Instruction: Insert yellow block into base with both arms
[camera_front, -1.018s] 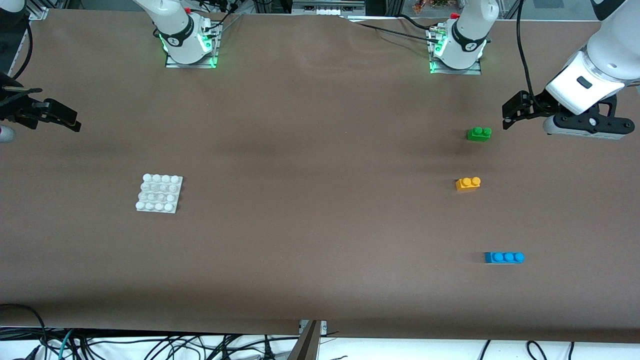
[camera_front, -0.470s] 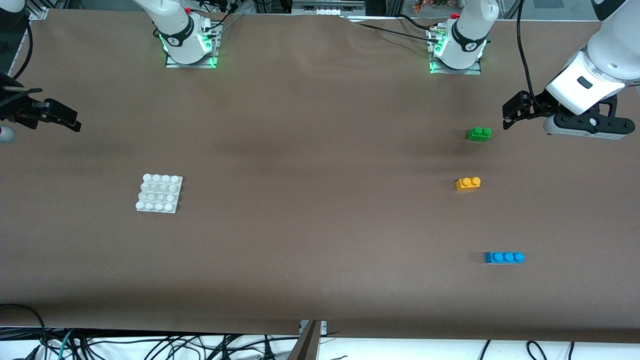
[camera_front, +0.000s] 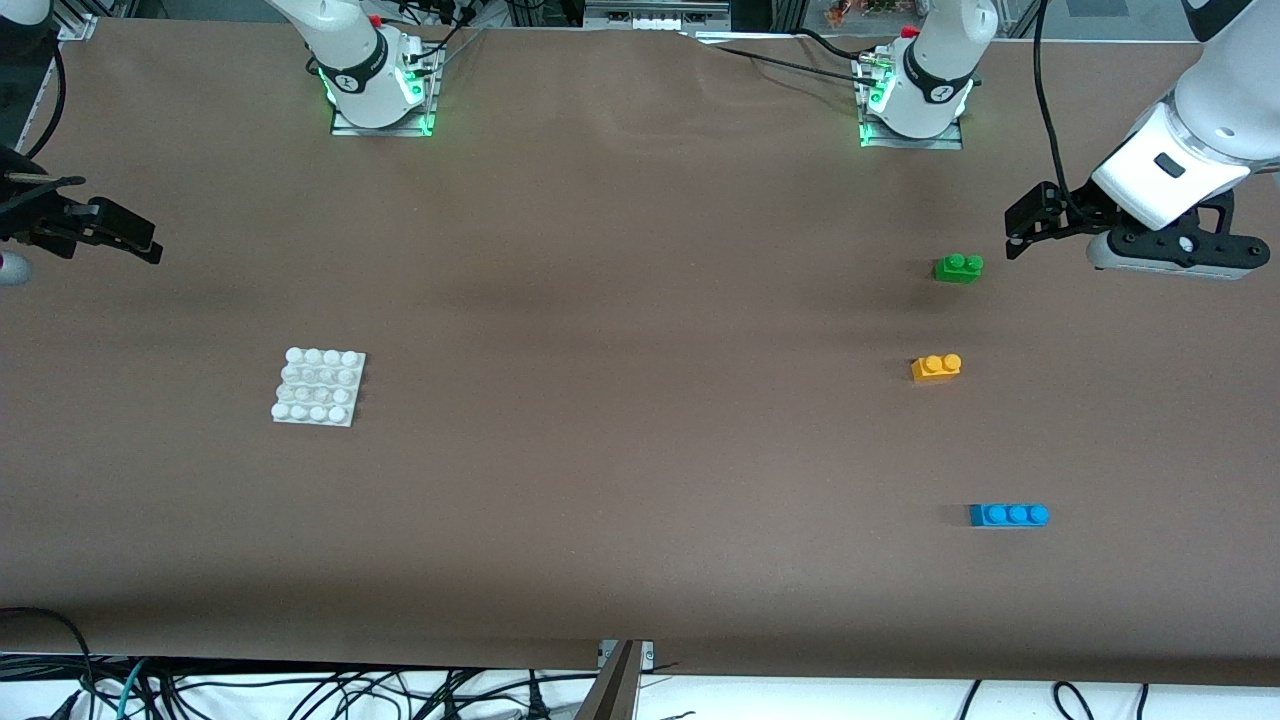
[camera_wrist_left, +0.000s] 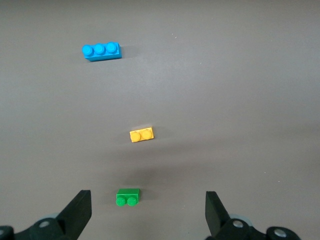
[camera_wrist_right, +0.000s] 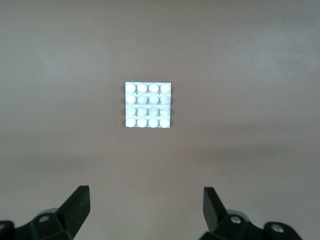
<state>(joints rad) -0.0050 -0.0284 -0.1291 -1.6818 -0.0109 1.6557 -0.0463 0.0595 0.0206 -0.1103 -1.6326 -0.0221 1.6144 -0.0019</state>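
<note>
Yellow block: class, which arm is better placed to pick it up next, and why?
Left, most likely. The left claw hangs open at the same end of the table as the yellow block; the right claw, also open, waits at the base's end.

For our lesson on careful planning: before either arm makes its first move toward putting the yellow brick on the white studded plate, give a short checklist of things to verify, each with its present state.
1. Left gripper open and empty, up over the table's left-arm end: ok.
2. Right gripper open and empty, up over the right-arm end: ok.
3. Yellow block lies alone, studs up, apart from the green brick farther from the front camera and the blue brick nearer to it: ok.
4. Base flat on the table, studs bare: ok.
5. Block already on base: not ok, it sits toward the left arm's end, the base toward the right arm's.
6. Base fixed against sliding: cannot tell.
</note>
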